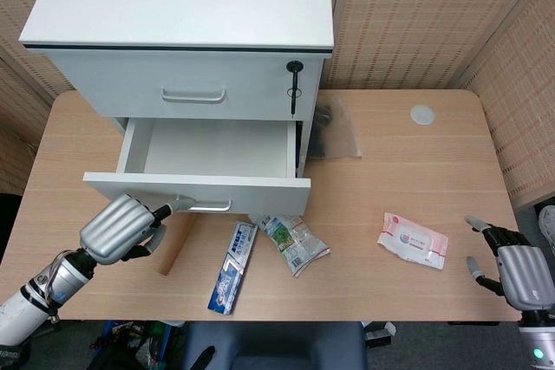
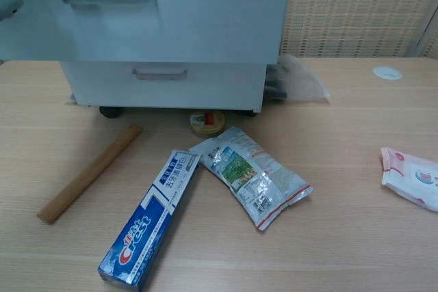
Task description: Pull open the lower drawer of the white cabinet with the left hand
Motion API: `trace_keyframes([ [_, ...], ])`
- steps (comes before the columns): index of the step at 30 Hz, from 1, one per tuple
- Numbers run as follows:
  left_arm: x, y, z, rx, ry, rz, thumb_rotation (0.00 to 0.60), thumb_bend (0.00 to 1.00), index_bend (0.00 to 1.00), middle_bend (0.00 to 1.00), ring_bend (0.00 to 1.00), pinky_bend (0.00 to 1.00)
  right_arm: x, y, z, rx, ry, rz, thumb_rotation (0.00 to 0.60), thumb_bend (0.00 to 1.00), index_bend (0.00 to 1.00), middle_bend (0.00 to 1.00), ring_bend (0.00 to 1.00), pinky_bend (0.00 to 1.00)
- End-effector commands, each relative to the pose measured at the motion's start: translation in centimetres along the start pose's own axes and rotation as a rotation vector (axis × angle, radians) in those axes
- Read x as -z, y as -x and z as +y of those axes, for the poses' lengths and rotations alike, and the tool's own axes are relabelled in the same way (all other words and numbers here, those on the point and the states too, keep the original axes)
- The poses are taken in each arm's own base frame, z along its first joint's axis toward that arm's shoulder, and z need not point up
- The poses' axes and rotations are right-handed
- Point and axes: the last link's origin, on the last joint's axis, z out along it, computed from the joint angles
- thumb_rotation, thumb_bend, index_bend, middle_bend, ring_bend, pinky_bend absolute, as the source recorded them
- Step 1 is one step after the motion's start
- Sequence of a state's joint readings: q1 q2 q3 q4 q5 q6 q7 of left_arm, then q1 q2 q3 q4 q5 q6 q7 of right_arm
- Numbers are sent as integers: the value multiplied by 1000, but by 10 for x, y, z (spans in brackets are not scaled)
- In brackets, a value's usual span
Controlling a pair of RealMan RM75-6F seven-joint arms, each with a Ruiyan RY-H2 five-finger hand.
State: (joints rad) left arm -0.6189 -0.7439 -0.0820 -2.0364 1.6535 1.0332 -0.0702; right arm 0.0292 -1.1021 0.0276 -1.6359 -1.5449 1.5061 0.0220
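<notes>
At the lower drawer (image 1: 198, 188) front — pulled out — left hand (image 1: 115, 228) grips its handle (image 1: 201, 204).

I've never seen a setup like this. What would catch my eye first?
Probably the white cabinet at the back of the table, its lower drawer pulled out and showing nothing inside. The silvery left hand reaches to the drawer's handle. In front lie a blue toothpaste box, a snack packet and a wooden stick.
</notes>
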Motion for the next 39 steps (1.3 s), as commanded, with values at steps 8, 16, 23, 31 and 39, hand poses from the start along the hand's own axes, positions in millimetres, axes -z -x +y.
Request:
trace_keyframes([
  [8, 5, 2, 4, -8, 7, -12, 600, 657, 184, 897, 942, 1000, 1, 0, 0, 0, 1, 1, 600, 327, 201, 314, 301, 307],
  [16, 8, -1, 5, -3, 8, 1, 600, 657, 184, 897, 942, 1000, 1, 0, 1, 0, 3, 2, 600, 327, 201, 314, 301, 307],
  [23, 9, -5, 3, 11, 12, 61, 600, 657, 179, 878, 921, 1000, 0, 0, 2, -1, 5, 2, 600, 327, 201, 314, 301, 307],
  [31, 21, -10, -7, 27, -34, 118, 600, 656, 186, 873, 910, 1000, 0, 0, 3, -2, 6, 4, 600, 327, 201, 314, 301, 307],
  [39, 56, 0, -21, 32, -147, 133, 600, 656, 221, 848, 878, 992, 0, 0, 3, -2, 6, 3, 600, 327, 201, 314, 301, 307],
])
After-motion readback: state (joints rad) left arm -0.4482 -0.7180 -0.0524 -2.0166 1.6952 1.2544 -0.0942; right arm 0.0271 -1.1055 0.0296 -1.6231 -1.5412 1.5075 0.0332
